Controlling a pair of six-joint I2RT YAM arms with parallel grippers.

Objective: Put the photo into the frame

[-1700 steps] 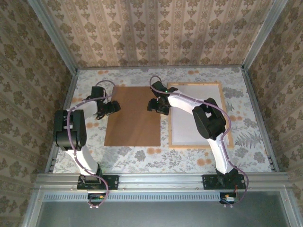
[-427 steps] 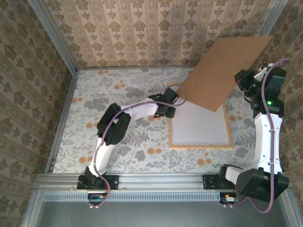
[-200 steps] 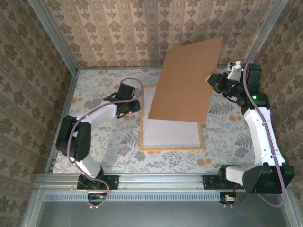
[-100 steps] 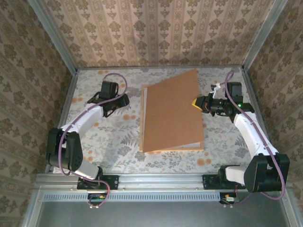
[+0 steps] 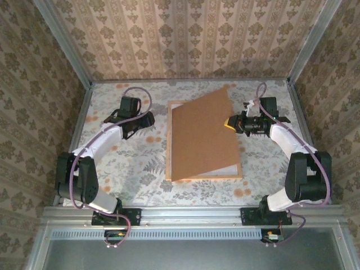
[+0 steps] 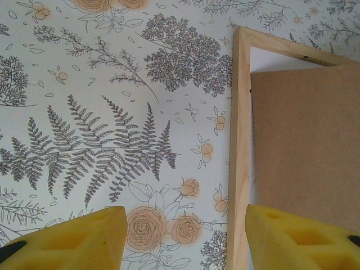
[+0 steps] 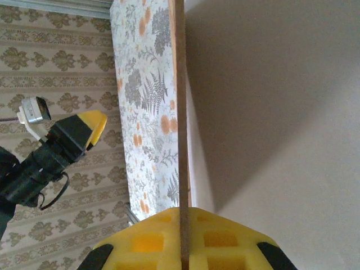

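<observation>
On my left, the left gripper [image 5: 145, 120] hangs over the floral-patterned table [image 5: 129, 163], just beside the left rail of the frame and not touching it. On its wrist camera I see its yellow foam pads [image 6: 73, 236] standing apart with tabletop and the frame's left rail between them. The large rectangular frame of thin, pale natural wood [image 5: 169, 140] lies flat in the middle of the table. Inside it, near the far left corner, I see a strip of a flat white sheet [image 6: 264, 59]; I cannot tell whether any print is on it. Over that lies the plain brown rectangular backing board [image 5: 202, 135]. It sits askew to the frame, with its far right corner past the far rail. On my right, the right gripper [image 5: 230, 122] is clamped on the board's right edge, and the thin edge runs straight between its yellow pads [image 7: 140, 242]
</observation>
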